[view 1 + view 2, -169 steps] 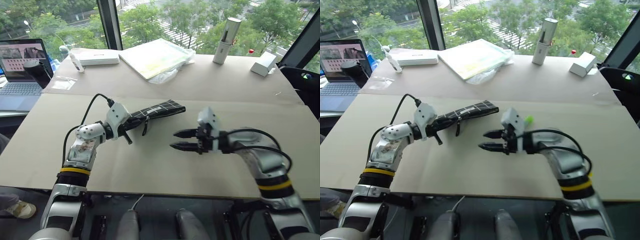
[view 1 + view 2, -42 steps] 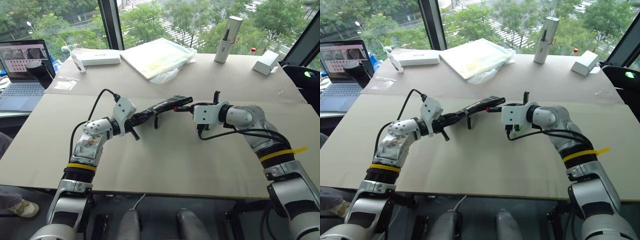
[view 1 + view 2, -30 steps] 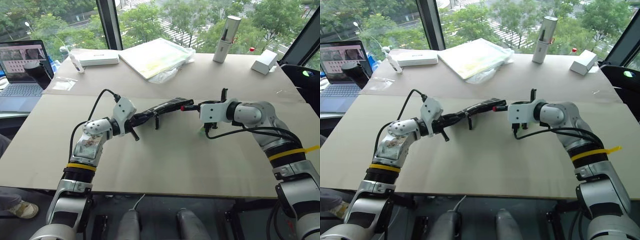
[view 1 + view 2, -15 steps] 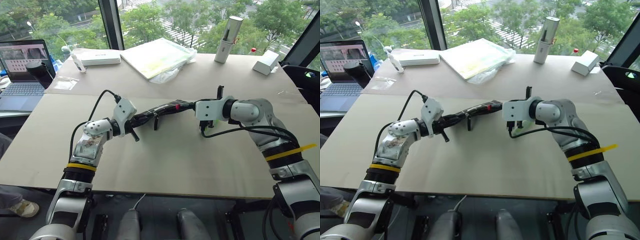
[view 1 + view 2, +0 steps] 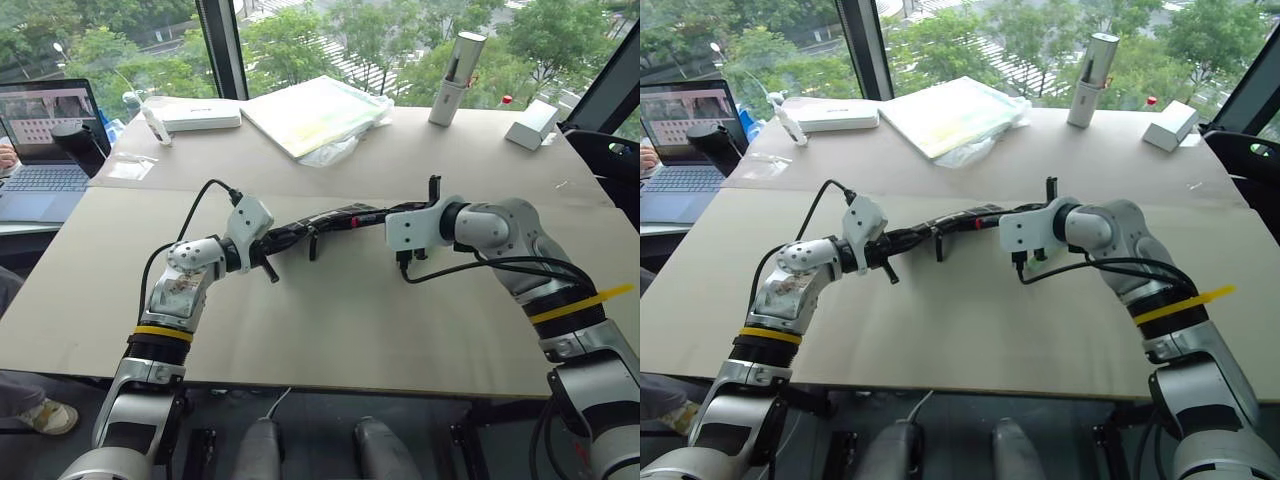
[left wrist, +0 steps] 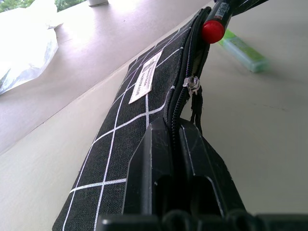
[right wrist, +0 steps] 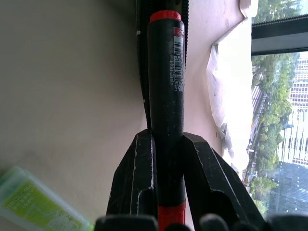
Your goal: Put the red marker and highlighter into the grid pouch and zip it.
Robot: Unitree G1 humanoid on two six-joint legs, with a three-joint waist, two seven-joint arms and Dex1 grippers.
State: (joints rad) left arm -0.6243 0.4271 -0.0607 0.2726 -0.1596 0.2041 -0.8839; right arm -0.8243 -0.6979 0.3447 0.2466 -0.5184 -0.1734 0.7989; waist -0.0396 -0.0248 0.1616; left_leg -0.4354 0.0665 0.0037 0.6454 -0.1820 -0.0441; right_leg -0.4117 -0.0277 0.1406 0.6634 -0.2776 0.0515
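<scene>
Between the right gripper's (image 7: 161,180) fingers, the red marker (image 7: 165,101) is being clamped, tip entering the grid pouch (image 6: 144,106) ahead. Opposite, the left gripper (image 6: 173,159) is pinching the pouch's end, steadying its mouth; the highlighter (image 6: 240,48) is lying just beside.

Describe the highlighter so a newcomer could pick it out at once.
Start at the cardboard-covered table, then find the grid pouch held up over its middle by the left tool. The highlighter lies flat on the table by the pouch's far end, under the right tool. It is short, stubby and light green, unlike the slim black-bodied red marker held there.
</scene>
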